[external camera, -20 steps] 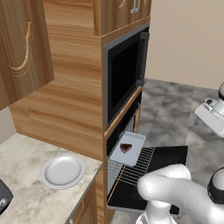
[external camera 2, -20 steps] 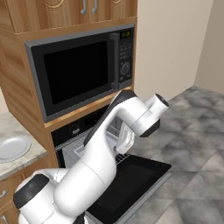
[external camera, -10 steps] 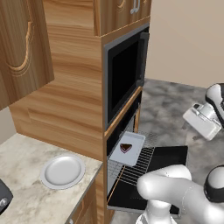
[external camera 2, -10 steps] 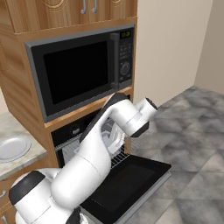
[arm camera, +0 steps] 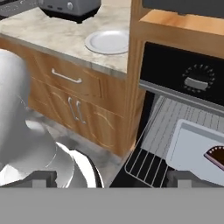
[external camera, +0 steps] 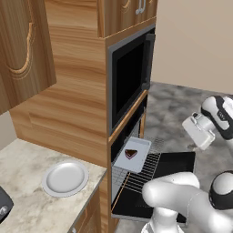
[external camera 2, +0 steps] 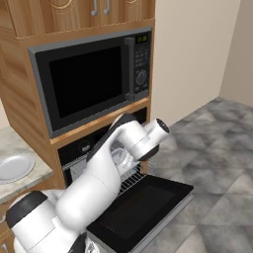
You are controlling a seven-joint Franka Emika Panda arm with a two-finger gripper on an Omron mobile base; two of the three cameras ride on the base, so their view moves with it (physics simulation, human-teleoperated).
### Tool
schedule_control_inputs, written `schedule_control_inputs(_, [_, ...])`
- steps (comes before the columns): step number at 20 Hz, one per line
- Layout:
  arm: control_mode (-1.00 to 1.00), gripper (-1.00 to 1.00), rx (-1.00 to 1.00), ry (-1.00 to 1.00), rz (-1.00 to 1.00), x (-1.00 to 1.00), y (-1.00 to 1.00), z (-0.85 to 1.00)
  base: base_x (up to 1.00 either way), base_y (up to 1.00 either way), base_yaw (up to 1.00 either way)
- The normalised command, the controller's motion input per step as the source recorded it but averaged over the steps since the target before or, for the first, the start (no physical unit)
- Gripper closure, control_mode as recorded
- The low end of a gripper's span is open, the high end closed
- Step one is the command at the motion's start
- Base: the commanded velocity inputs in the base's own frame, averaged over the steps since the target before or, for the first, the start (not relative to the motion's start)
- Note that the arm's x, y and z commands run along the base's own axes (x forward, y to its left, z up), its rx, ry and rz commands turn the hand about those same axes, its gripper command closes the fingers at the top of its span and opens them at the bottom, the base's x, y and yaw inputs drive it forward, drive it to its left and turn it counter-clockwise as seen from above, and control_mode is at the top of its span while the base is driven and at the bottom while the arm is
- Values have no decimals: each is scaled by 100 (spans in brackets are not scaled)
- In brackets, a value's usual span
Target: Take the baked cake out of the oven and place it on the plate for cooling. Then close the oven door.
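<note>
Left base view shows the baked cake, a small dark wedge, resting on a flat grey tray that sits on the pulled-out wire rack of the oven. The oven door is dropped fully open below the rack. The plate lies on the bench, beside the oven on the far side of the wooden cabinet wall, well apart from the cake.

We judge the cake to be light, soft and crumbly, so it is likely to deform or break under a hard squeeze. We would take hold across the two flat sides of the wedge, near its wider back end, with light closing force, keeping clear of the tray.

The gripper hangs in front of the oven, above the open door and off to the side of the cake; it touches nothing. Its jaws stand wide apart and empty. In the hand view the cake appears at the edge of the picture, just beyond one fingertip, so we judge that the gripper is not yet lined up over the cake.
</note>
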Motion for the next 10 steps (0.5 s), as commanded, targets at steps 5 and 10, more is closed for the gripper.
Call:
schedule_control_inputs(5, [-100,-100,0,0,0,57,0,-29,0,0,0])
schedule_control_inputs(10, [-100,-100,0,-2,0,35,0,-46,0,0,0])
